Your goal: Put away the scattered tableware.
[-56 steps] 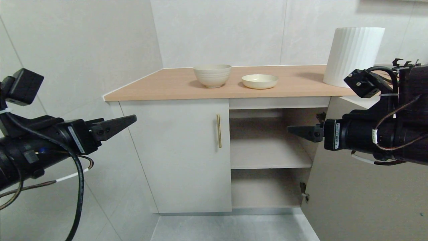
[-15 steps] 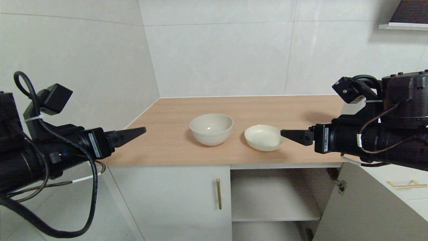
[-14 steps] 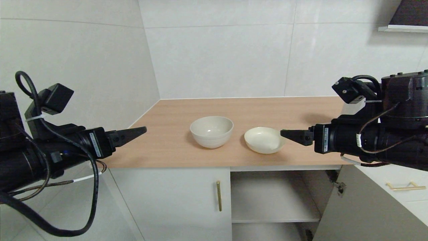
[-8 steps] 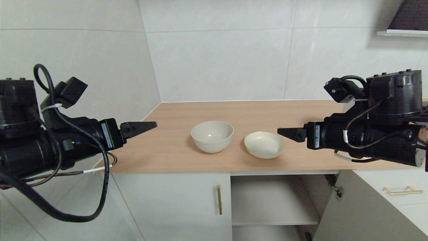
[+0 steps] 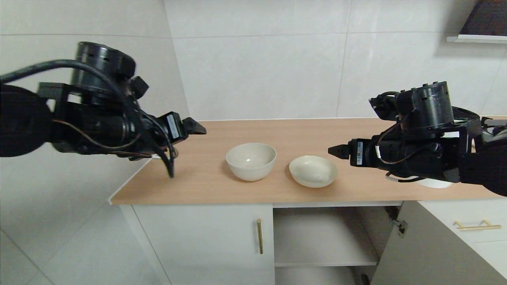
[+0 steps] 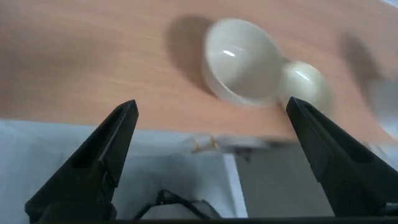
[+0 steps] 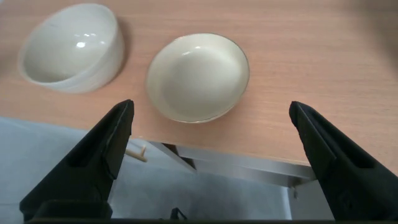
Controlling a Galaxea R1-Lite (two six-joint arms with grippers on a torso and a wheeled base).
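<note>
Tableware is not yet grasped: the right gripper (image 7: 211,104), fingers spread and empty, hangs near the shallow bowl (image 7: 198,77). The left gripper (image 6: 210,106), also spread and empty, is farther from the deep bowl (image 5: 250,160). Both bowls stand just beside each other on the wooden countertop (image 5: 198,174), above the open cabinet shelf (image 5: 321,237). This seems the approach step; next, one finger must go over a rim.

2 pieces — 1 bowl (image 5: 251,160); 1 dish (image 5: 313,170)
</note>
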